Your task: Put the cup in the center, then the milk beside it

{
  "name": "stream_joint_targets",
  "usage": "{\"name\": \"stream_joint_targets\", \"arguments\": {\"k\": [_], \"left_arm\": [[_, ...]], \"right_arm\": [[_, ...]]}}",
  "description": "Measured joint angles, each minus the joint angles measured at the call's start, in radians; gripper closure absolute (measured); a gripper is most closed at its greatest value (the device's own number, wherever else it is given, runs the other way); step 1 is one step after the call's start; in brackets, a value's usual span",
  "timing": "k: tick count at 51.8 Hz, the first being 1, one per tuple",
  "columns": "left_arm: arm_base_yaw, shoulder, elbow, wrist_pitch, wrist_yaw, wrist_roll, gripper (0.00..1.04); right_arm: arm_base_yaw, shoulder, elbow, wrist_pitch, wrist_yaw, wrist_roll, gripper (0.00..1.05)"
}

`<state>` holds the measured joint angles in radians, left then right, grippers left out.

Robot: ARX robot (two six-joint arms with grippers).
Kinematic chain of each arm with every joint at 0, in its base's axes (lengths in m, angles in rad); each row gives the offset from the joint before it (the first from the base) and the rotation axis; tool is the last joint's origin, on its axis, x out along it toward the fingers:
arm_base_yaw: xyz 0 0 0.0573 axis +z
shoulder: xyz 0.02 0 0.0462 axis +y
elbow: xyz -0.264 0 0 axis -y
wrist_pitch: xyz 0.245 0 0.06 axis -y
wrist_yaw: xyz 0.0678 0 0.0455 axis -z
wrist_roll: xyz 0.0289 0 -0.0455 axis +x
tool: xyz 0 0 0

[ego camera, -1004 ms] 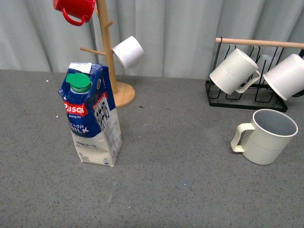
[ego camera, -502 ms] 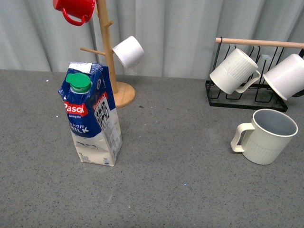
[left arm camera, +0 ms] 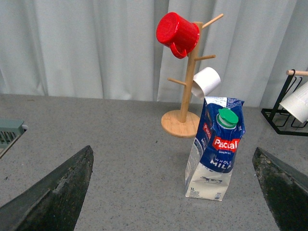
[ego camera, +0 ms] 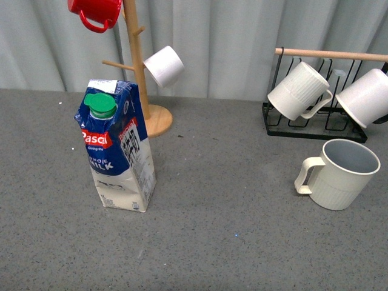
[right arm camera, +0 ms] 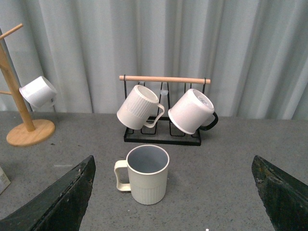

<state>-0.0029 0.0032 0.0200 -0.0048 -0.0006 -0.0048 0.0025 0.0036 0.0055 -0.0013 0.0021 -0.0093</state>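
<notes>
Cup: We are finding the cream ribbed cup point(ego camera: 339, 176) standing upright at the right edge of the front view, just below mid-height. Its mouth is facing up and its loop handle is pointing toward the middle of the frame.
Milk: We are seeing the Pascal whole milk carton point(ego camera: 118, 151) standing upright in the left half of the front view, with its green cap at the top. It is well apart from the cup.
Center: The bare speckled grey tabletop point(ego camera: 230, 188) is stretching between the carton and the cup, and neither one is touching the other.
Left gripper: In the left wrist view we are watching the left gripper point(left arm camera: 172, 150) holding its jaws spread wide, gripping nothing. The milk carton point(left arm camera: 214, 149) is standing ahead of the dark fingers point(left arm camera: 53, 192), within the width of the gap and touching neither finger.
Right gripper: In the right wrist view the right gripper point(right arm camera: 173, 159) is likewise gaping, released. The cup point(right arm camera: 144, 175) is sitting ahead of the jaws, between the lines of the two fingers point(right arm camera: 57, 197) and clear of both.
Mug tree: The wooden mug tree point(ego camera: 138, 66) is rising behind the carton in the upper left of the front view, carrying a red mug point(ego camera: 96, 12) and a small white cup point(ego camera: 163, 65).
Rack: In the upper right, a black wire rack point(ego camera: 315, 124) is holding a ribbed cream mug point(ego camera: 297, 91) and a white mug point(ego camera: 364, 97) tilted, behind the cup.
</notes>
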Motion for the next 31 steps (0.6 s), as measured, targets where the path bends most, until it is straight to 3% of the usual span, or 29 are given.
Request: {"name": "stream_joint_targets", "arguments": {"k": [2,5,7,10,15,21,31], "left_arm": [[0.0,0.0,0.0,0.0,0.0,0.0,0.07],[0.0,0.0,0.0,0.0,0.0,0.0,0.07],[0.0,0.0,0.0,0.0,-0.001,0.0,0.07],[0.0,0.0,0.0,0.0,0.0,0.0,0.07],[0.0,0.0,0.0,0.0,0.0,0.0,0.07],[0.0,-0.001,0.0,0.0,0.0,0.0,0.07],[0.0,-0.001,0.0,0.0,0.0,0.0,0.07]], "right_arm": [[0.002,0.0,-0.001,0.003,0.013,-0.003,0.09],[0.06,0.013,-0.002,0.1,0.215,-0.114,0.09],[0.068,0.038,-0.002,0.142,0.264,-0.169,0.09],[0.055,0.099,-0.001,0.178,0.248,-0.192,0.09],[-0.018,0.384,0.038,0.326,0.137,-0.185,0.09],[-0.095,0.815,0.207,0.492,0.043,-0.136,0.09],[-0.116,1.259,0.465,0.406,-0.023,-0.079,0.09]]}}
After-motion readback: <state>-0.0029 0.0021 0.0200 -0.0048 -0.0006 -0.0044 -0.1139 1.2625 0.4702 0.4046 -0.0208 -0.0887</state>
